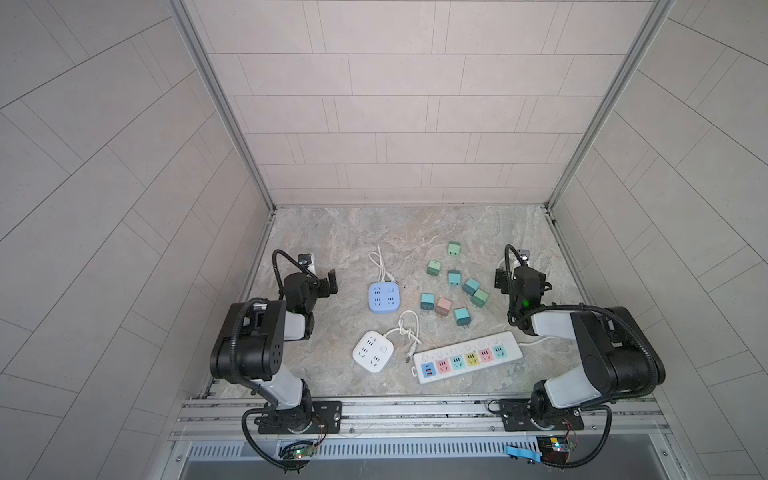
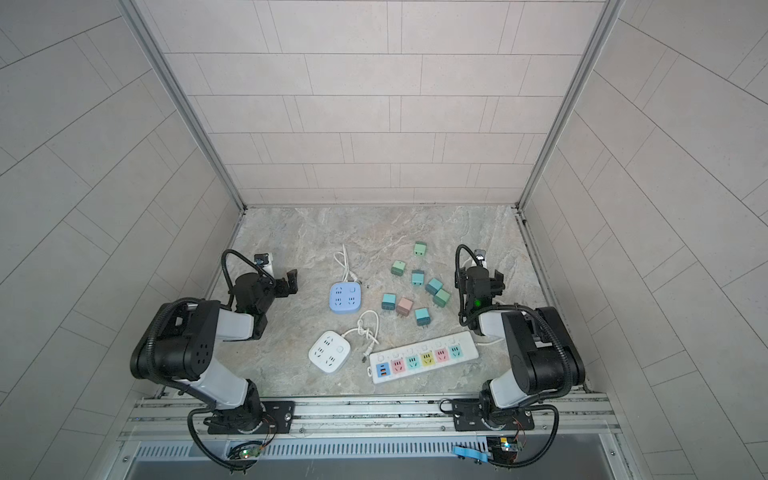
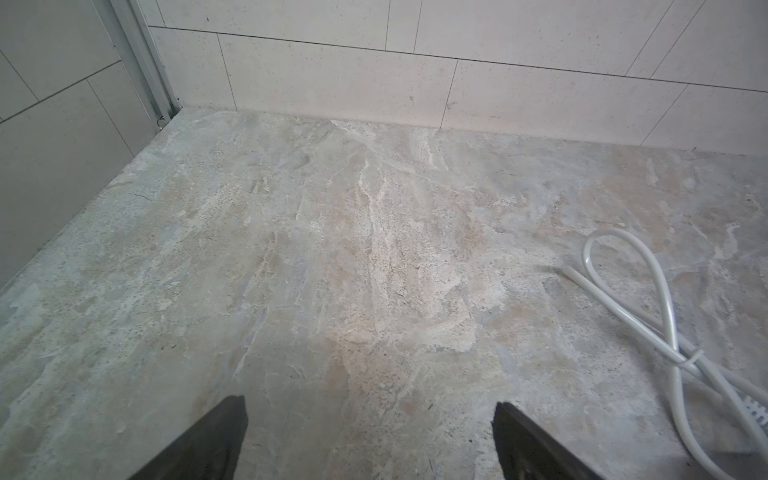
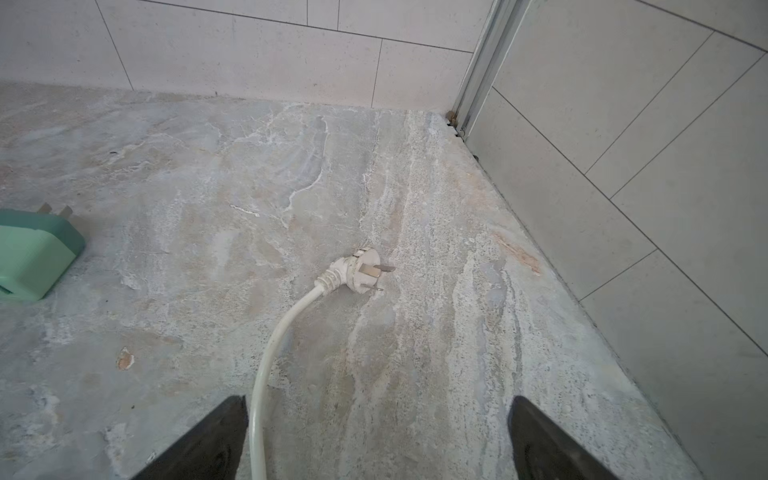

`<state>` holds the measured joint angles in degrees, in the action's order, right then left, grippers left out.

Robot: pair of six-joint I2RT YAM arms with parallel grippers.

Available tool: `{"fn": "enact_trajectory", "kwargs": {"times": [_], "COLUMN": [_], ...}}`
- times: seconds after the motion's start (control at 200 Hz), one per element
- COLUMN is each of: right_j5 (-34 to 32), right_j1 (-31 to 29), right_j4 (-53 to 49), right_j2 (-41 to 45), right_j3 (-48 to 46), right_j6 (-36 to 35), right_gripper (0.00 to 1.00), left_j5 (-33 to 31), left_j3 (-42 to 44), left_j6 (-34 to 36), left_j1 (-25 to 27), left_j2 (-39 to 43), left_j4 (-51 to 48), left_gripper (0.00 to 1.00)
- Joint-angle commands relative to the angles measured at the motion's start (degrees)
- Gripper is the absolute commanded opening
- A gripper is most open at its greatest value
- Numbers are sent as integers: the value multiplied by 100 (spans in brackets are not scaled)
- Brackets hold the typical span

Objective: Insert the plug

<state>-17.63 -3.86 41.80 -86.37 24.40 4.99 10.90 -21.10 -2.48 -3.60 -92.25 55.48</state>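
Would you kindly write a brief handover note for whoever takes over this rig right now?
Left claw: open, empty, over bare marbled table.
Right claw: open, empty; a white round corded plug lies on the table ahead of it.
Eight small plastic plug cubes, green, teal and one pink, lie loose beyond the long white power strip with coloured sockets.
Done: nothing inserted.
Left: grasp a plug, push it into a socket.

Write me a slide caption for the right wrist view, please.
Open fingers facing a white plug lying loose on the stone table, green adapter nearby.

Matt stone table (image 1: 332,232), smooth plastic plug (image 4: 33,257)
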Motion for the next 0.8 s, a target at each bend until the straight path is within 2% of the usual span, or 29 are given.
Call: {"fn": "enact_trajectory", "kwargs": {"times": [0.0, 0.63, 0.796], "right_j5": [-65, -172, -174], "right_j1": [0, -97, -89], "right_j4": [-13, 23, 17], "right_j2": [23, 32, 23], "right_j3": [-7, -32, -28], "right_j6": [38, -30, -29], "right_gripper": [100, 99, 99], "left_j5": [14, 2, 160], "left_j3": [-25, -25, -61], "left_j6": [124, 126, 239], "left_j1": [28, 30, 63], "left_j2": [67, 71, 74], "left_j4": [143, 138, 77], "left_gripper": [100, 100, 100]}}
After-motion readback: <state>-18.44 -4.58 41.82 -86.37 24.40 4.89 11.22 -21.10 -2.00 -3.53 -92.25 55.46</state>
